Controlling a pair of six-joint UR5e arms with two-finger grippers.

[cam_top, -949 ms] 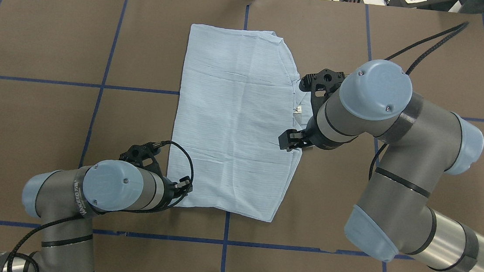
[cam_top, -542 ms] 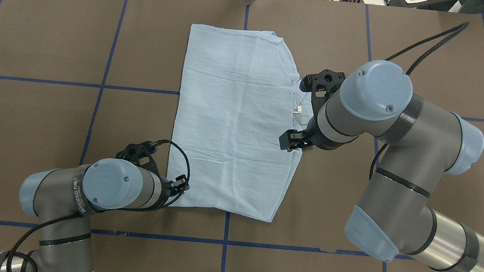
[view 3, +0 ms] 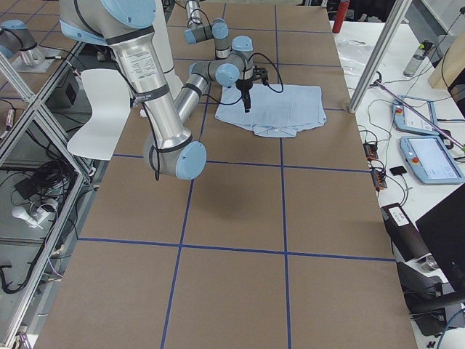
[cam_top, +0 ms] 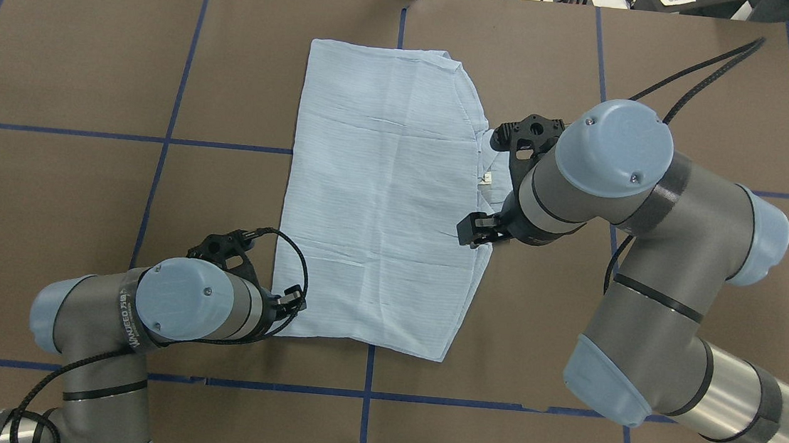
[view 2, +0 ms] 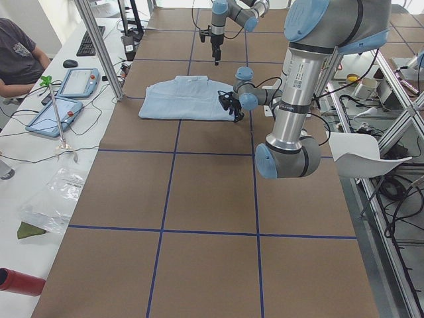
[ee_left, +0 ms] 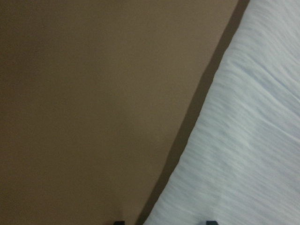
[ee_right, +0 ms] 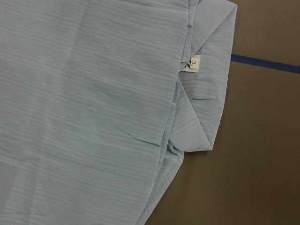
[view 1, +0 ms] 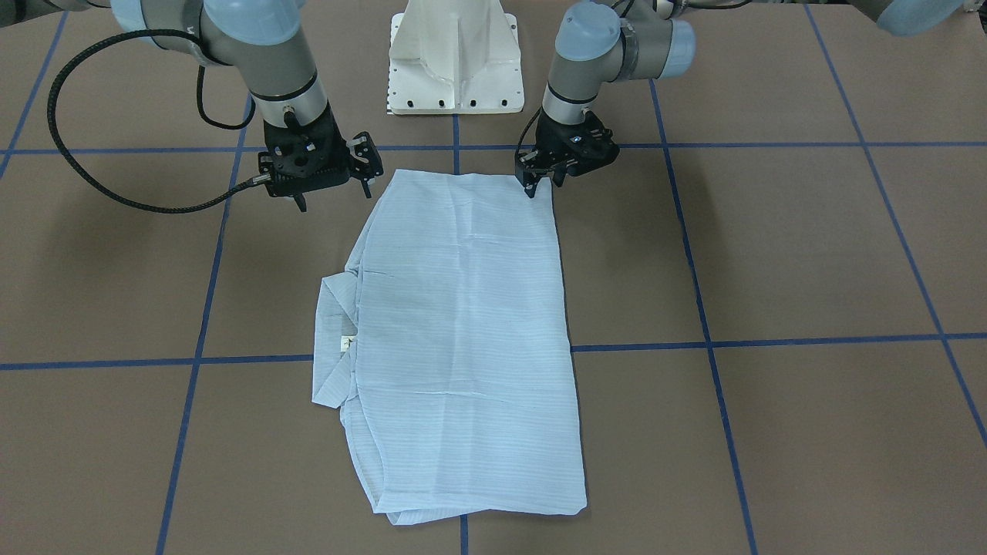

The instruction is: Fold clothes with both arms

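Note:
The clothes are one light-blue shirt (view 1: 463,331), folded into a long rectangle and flat on the brown table (cam_top: 48,184). Its collar (ee_right: 208,108) and neck label (ee_right: 194,63) stick out on the robot's right side. My left gripper (view 1: 541,185) sits low at the shirt's (cam_top: 382,199) near-left corner. In the left wrist view its two fingertips stand apart, with the cloth (ee_left: 243,140) edge between them and nothing lifted. My right gripper (view 1: 331,194) hovers open just beyond the shirt's right edge, near the collar, holding nothing.
The white pedestal base (view 1: 455,62) stands at the robot's side of the table. Blue tape lines (cam_top: 159,139) cross the brown surface. A side bench with tablets (view 2: 76,83) and a seated person (view 2: 20,56) runs along the far edge.
My left arm has barely moved, staying at the shirt's corner. The right arm has barely shifted. The shirt lies as before.

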